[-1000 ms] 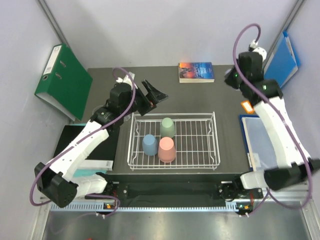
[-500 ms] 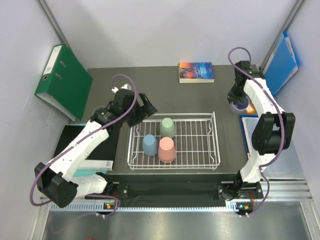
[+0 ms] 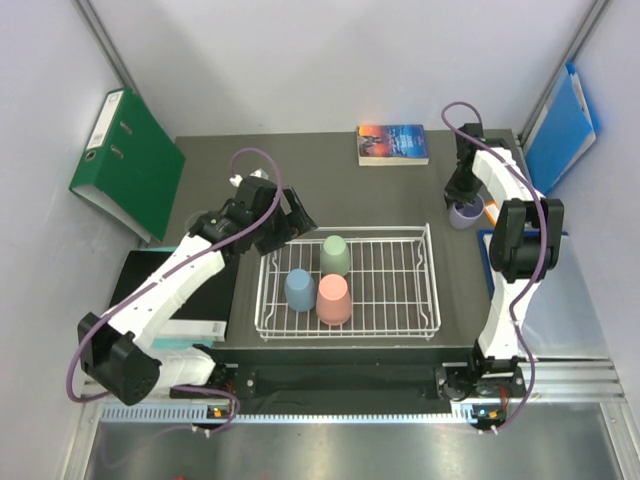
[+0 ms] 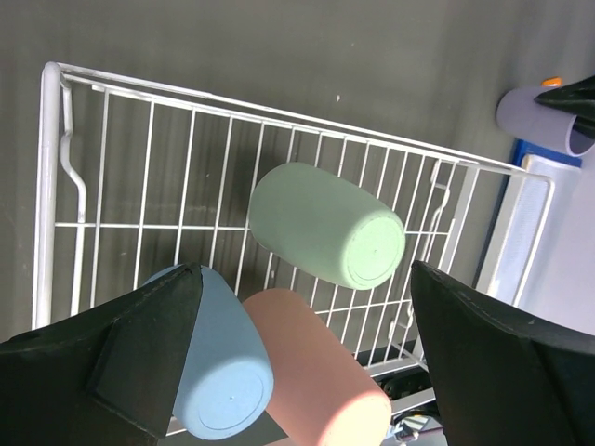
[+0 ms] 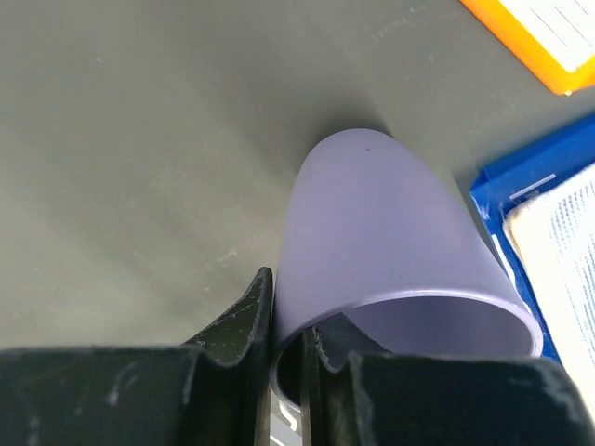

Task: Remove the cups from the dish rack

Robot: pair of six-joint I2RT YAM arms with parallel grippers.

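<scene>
We list a robot lab booth: plain white walls, dark table, metal mounting rail near; green binder left, blue folder right.

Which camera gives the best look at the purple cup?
Right wrist: the purple cup fills the frame, its rim pinched by the right gripper. The top view shows it small beside the arm; the left wrist catches only a distant part.

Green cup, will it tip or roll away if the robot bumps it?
Probably not: the green cup stands upside down, rim on the dish rack wires. If it tipped, the raised sides would likely stop it rolling.
</scene>
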